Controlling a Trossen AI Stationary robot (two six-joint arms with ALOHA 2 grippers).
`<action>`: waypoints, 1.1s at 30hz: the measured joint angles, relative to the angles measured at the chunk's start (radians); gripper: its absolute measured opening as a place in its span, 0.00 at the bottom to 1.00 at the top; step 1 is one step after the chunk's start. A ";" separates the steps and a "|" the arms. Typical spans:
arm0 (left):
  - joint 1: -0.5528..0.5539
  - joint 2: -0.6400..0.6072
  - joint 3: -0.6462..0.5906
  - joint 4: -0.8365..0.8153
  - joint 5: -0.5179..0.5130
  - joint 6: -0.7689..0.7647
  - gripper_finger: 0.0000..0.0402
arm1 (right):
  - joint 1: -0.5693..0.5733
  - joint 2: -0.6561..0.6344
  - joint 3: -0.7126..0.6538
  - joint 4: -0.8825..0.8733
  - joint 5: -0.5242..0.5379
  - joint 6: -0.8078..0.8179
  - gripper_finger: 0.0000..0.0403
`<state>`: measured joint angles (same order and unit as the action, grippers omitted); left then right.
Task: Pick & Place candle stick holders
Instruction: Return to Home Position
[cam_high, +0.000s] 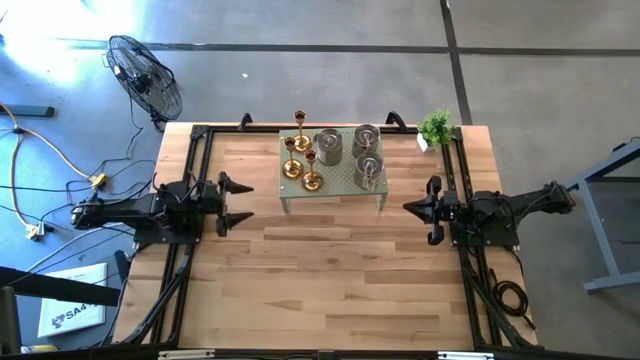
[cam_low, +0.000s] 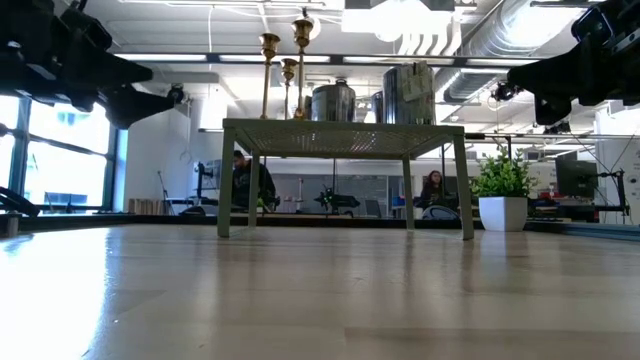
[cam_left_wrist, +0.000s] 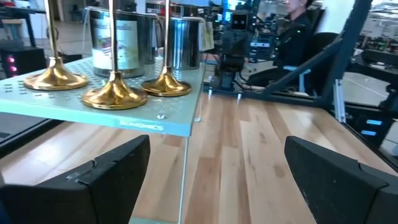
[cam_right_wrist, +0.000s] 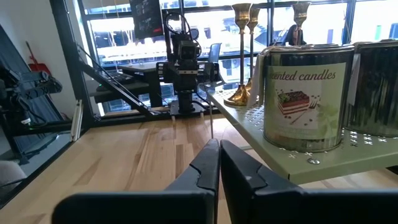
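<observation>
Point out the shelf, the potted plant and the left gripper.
shelf (cam_high: 340, 188): high view, bare mesh near its front edge
potted plant (cam_low: 503, 176): low view, its leaves
left gripper (cam_high: 247, 201): high view, midway between its open fingertips

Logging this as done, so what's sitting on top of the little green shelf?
Three gold holders and three silver candle tins stand on the shelf. The tins' insides cannot be seen.

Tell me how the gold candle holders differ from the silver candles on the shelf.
The gold candle holders are tall, with thin stems on wide round bases; the silver candles are squat cylinders. In the high view the gold ones stand on the left part of the shelf, the silver ones on its right. Both sets number three and stand upright.
</observation>
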<state>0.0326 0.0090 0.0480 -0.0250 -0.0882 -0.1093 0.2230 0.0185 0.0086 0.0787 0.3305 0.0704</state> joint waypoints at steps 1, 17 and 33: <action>0.000 0.000 0.000 0.000 -0.006 0.000 0.91 | 0.000 0.000 0.000 0.000 0.000 0.000 0.02; 0.000 0.000 0.004 -0.028 -0.021 0.000 0.91 | 0.000 0.000 0.000 0.000 0.000 0.000 0.02; 0.000 0.000 0.002 -0.026 0.051 0.132 0.91 | 0.000 0.000 0.000 0.000 0.000 0.000 0.02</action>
<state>0.0326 0.0090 0.0502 -0.0507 -0.0371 0.0227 0.2231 0.0185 0.0086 0.0788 0.3302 0.0704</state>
